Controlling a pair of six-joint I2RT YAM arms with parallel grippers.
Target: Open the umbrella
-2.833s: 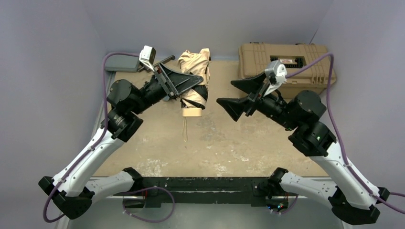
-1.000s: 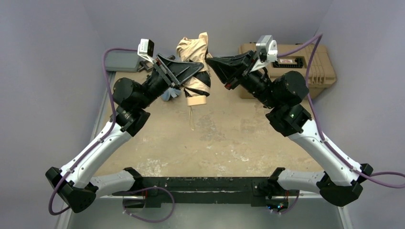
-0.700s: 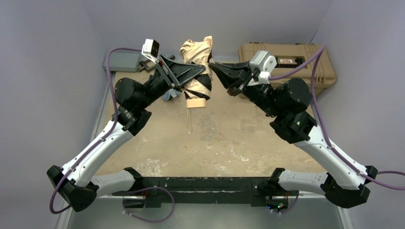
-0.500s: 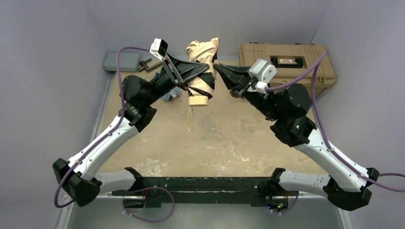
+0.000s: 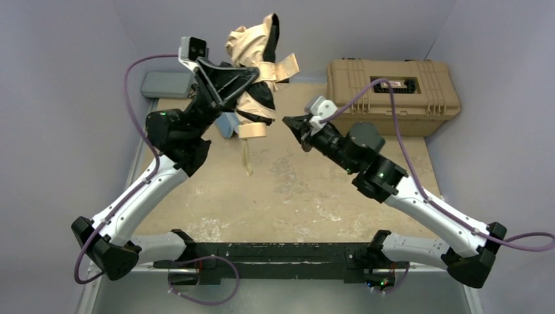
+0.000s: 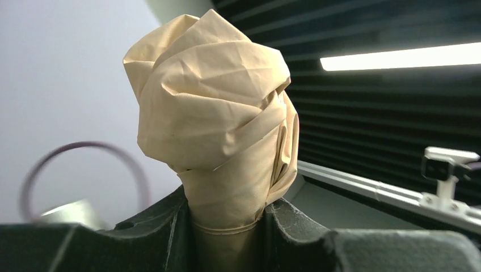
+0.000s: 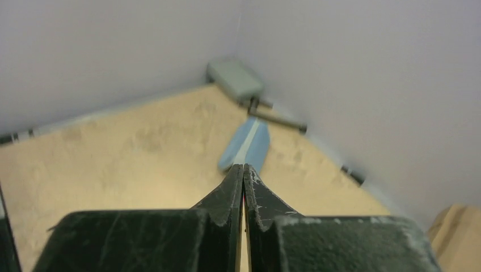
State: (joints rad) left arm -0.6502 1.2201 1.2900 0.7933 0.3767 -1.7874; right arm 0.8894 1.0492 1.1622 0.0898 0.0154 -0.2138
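Only top cam: umbrella (image 5: 247, 44) handle (image 5: 252, 131).

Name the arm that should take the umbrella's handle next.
Right. The left gripper is clamped around the folded umbrella, holding it off the table, so it is busy. The right gripper is shut on nothing and its tips point past the cream handle close by; it must open first.

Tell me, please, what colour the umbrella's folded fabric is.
The umbrella fabric is beige-tan; the left wrist view shows it best.
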